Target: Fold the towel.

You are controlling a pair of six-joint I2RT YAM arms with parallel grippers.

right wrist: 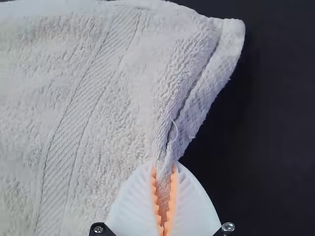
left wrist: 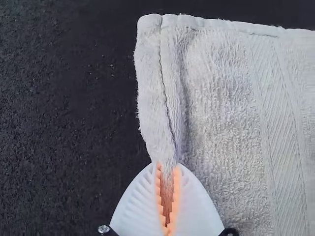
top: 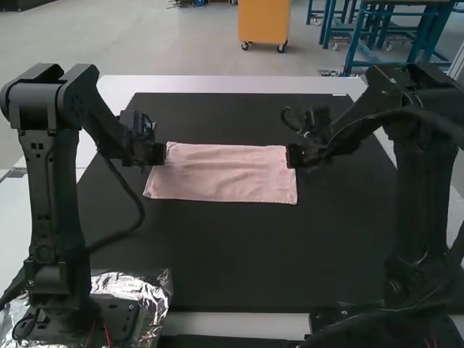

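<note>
My left gripper is at the towel's left end and my right gripper at its right end. Between them the pink towel lies as a flat, wide rectangle, probably folded, though its layers are hard to count from above. In the left wrist view, my left gripper is shut on the side edge of the towel, pinching it into a ridge. The right wrist view has my right gripper shut on the opposite side edge of the towel, also gathered between the pads.
A black mat covers most of the white table, with bare mat on every side of the towel. Crumpled foil lies around the left arm's base at the near left.
</note>
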